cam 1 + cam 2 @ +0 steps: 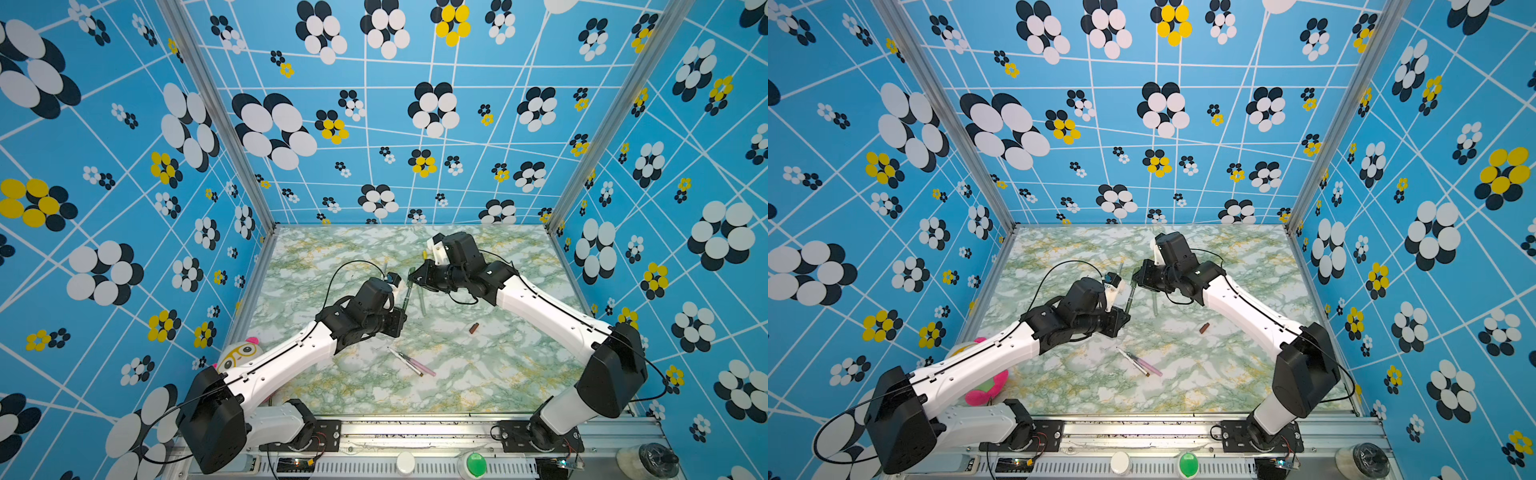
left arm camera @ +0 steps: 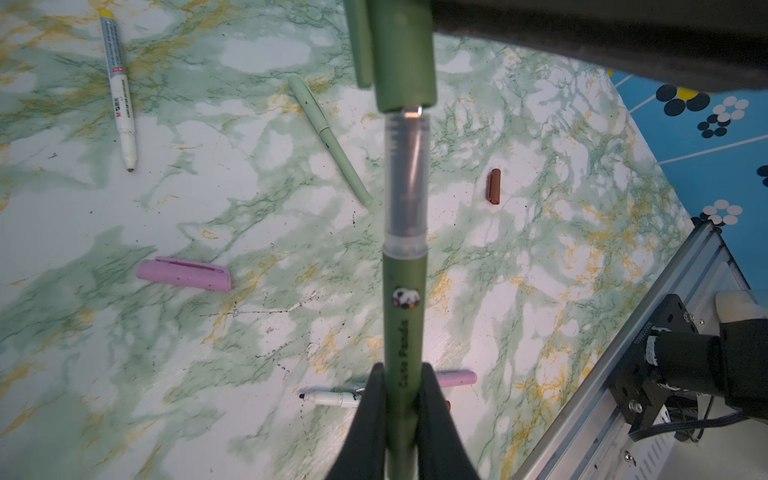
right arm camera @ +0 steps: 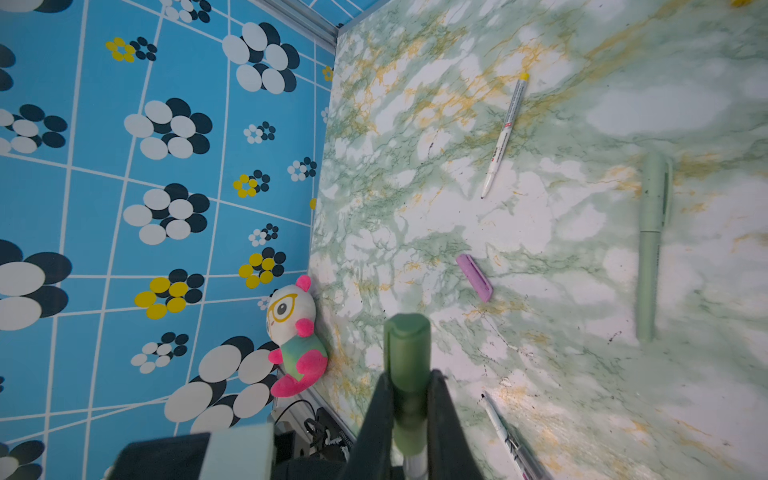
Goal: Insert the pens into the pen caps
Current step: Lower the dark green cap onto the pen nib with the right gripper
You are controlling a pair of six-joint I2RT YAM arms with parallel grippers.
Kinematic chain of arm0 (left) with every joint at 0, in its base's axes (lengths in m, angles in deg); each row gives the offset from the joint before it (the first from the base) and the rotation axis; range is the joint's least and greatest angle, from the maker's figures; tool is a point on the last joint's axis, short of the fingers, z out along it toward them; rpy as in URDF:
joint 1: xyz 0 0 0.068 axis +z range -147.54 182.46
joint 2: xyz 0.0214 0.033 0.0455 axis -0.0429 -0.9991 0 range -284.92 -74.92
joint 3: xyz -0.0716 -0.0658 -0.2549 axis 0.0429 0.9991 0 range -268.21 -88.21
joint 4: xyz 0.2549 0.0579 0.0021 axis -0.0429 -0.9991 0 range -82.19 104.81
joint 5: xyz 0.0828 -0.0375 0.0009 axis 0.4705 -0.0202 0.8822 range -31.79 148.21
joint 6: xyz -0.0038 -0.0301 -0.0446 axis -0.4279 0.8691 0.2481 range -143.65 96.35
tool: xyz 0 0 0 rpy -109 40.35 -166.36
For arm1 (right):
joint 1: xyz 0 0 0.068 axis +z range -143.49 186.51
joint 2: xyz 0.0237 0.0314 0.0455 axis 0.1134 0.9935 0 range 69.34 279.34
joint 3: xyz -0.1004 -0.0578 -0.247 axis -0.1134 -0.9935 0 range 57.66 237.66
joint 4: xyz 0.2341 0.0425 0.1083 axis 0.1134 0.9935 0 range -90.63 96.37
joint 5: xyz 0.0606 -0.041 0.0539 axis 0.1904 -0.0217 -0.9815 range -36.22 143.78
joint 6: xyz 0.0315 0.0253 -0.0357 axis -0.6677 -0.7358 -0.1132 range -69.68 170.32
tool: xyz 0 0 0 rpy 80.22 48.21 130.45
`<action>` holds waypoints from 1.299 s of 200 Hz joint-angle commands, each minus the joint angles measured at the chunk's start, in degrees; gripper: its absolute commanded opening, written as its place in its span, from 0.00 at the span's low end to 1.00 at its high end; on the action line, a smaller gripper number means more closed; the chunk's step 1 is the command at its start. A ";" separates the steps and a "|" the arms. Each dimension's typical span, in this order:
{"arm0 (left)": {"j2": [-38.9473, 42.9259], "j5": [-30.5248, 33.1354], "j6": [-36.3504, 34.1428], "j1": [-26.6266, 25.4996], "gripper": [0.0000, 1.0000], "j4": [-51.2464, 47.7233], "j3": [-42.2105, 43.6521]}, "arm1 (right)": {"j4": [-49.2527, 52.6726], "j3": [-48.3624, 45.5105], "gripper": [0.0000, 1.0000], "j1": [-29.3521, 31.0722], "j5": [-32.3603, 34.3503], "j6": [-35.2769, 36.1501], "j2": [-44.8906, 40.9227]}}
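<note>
My left gripper [image 2: 403, 374] is shut on the dark green pen [image 2: 405, 316], which shows as a thin stick [image 1: 408, 291] in both top views above the table's middle. The pen's clear front section [image 2: 405, 178] meets the open mouth of the dark green pen cap [image 2: 405, 54]. My right gripper [image 3: 409, 376] is shut on that cap [image 3: 407, 353]. The two grippers [image 1: 1125, 309] [image 1: 1136, 276] face each other closely. Loose on the table lie a pink cap [image 2: 185, 274], a brown cap [image 1: 473, 328], a yellow-ended white pen [image 3: 505, 133], a pink pen [image 1: 424, 368] and a white pen [image 2: 332, 398].
A pale green pen [image 3: 650, 245] [image 1: 422, 299] with its cap on lies just right of the grippers. A plush toy [image 1: 984, 386] sits at the table's near left edge under the left arm. Patterned walls close in three sides, and a metal rail [image 1: 415, 432] runs along the front.
</note>
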 commanded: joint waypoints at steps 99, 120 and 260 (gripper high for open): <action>1.41 5.07 1.07 -0.12 0.00 6.62 -0.55 | -1.89 -3.16 0.06 3.57 0.50 -0.29 0.66; 2.61 7.72 0.68 -0.06 0.00 10.70 0.56 | -1.40 -3.57 0.06 3.71 -0.48 -1.11 1.36; -1.33 8.22 -5.96 5.04 0.00 27.75 -4.53 | 1.52 -3.72 0.07 7.13 -2.89 -0.96 8.06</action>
